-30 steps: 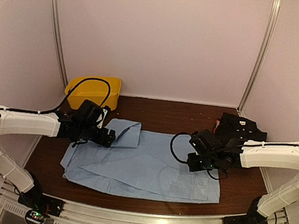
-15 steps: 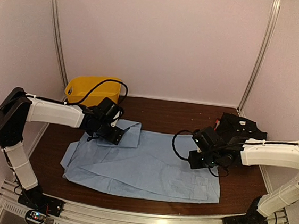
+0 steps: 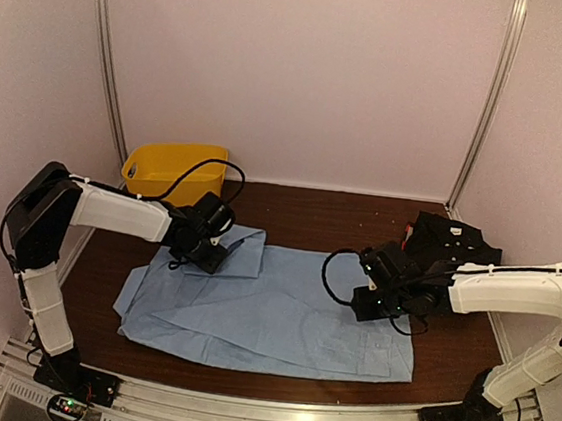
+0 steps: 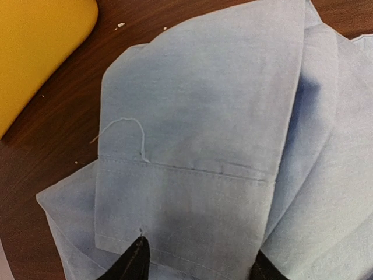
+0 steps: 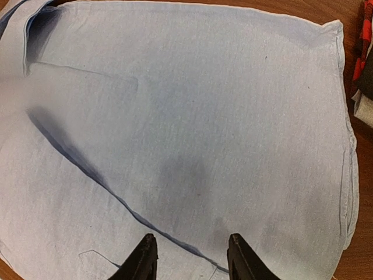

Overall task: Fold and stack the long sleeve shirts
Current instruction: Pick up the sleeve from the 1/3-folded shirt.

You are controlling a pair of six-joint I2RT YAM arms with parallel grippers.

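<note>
Lying spread flat mid-surface (image 3: 331, 211): the light blue shirt (image 3: 280, 316), one sleeve folded across its far left corner; left pincer (image 4: 198, 265) released, jaws apart, straddling the sleeve's cuff (image 4: 186, 198); right pincer (image 5: 192, 256) released, hovering over the shirt's right half, grasping nothing; black shirt (image 3: 449, 238) heaped at far right.

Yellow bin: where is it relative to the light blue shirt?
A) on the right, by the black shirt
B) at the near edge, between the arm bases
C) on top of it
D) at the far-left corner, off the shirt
D: the yellow bin stands at the far-left corner, and the left wrist view shows bare table between it and the light blue shirt.
</note>
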